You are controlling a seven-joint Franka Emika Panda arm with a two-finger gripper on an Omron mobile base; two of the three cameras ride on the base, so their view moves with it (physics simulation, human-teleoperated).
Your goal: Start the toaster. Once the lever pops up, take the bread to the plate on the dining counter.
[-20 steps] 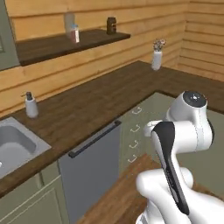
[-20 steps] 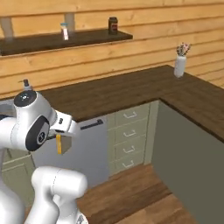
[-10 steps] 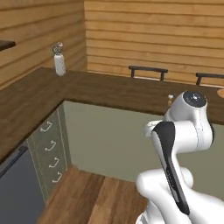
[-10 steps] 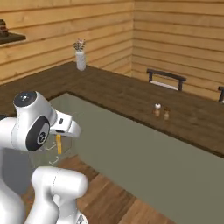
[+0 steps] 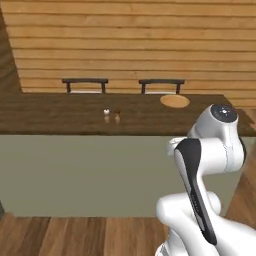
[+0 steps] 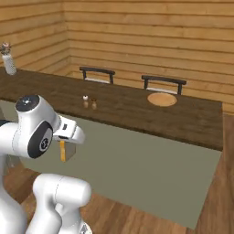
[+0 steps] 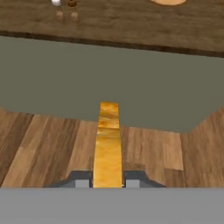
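Note:
My gripper (image 7: 107, 180) is shut on the bread (image 7: 108, 142), a tan slice seen edge-on that sticks out between the fingers over the wood floor. From the right base view the bread (image 6: 62, 151) hangs below the gripper (image 6: 64, 144), in front of the counter's pale base. The dining counter (image 5: 60, 120) runs across ahead of me, and its dark wood top (image 6: 192, 119) carries the round orange-brown plate (image 5: 175, 101) (image 6: 162, 99) toward its right end. The plate (image 7: 168, 1) lies far beyond the slice, up and to the right. The toaster is out of view.
Two small shakers (image 5: 112, 114) (image 6: 89, 101) stand mid-counter, left of the plate. Two bar stools (image 5: 85, 82) (image 5: 161, 84) sit behind the counter against the plank wall. A vase (image 6: 8, 64) stands at the far left. Wood floor lies between me and the counter base (image 7: 109, 83).
The whole picture has swung as the base turned: cabinet counters and corner have slid away, and the dining counter with the plate now faces me. The bread stays gripped.

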